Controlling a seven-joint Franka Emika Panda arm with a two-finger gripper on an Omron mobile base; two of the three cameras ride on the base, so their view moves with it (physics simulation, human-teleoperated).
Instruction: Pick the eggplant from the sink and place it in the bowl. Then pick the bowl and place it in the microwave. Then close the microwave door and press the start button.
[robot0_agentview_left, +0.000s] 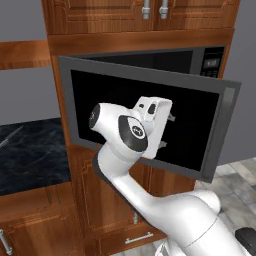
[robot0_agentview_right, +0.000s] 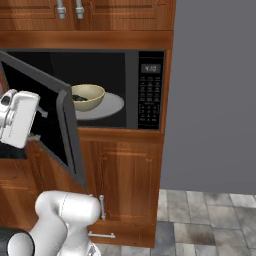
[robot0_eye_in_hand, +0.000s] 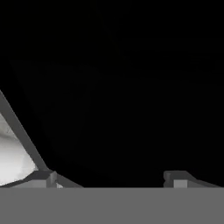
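Observation:
The microwave (robot0_agentview_right: 132, 55) stands with its door (robot0_agentview_left: 227, 130) swung partway out. Inside, on the white round plate (robot0_agentview_right: 111, 107), sits the pale yellow-tan bowl (robot0_agentview_right: 91, 95) with the dark eggplant (robot0_agentview_right: 79, 98) lying in it. My gripper (robot0_agentview_left: 168, 131) is open, its fingertips (robot0_agentview_left: 172, 118) right at the outer side of the door's dark glass (robot0_agentview_left: 195, 125), nothing between them. From the right base view the gripper (robot0_agentview_right: 39, 125) is at the door's outer face (robot0_agentview_right: 52, 112). The hand view has both fingertips (robot0_eye_in_hand: 46, 178) wide apart against the black glass (robot0_eye_in_hand: 113, 87), the grey door frame (robot0_eye_in_hand: 17, 131) at left.
The black keypad panel (robot0_agentview_right: 150, 90) is on the microwave's right side. Wooden cabinet doors (robot0_agentview_right: 127, 185) lie below and more cabinets (robot0_agentview_left: 150, 15) above. A dark marble counter (robot0_agentview_left: 30, 150) runs to the left. A grey wall (robot0_agentview_right: 215, 100) and tiled floor (robot0_agentview_right: 200, 220) are on the right.

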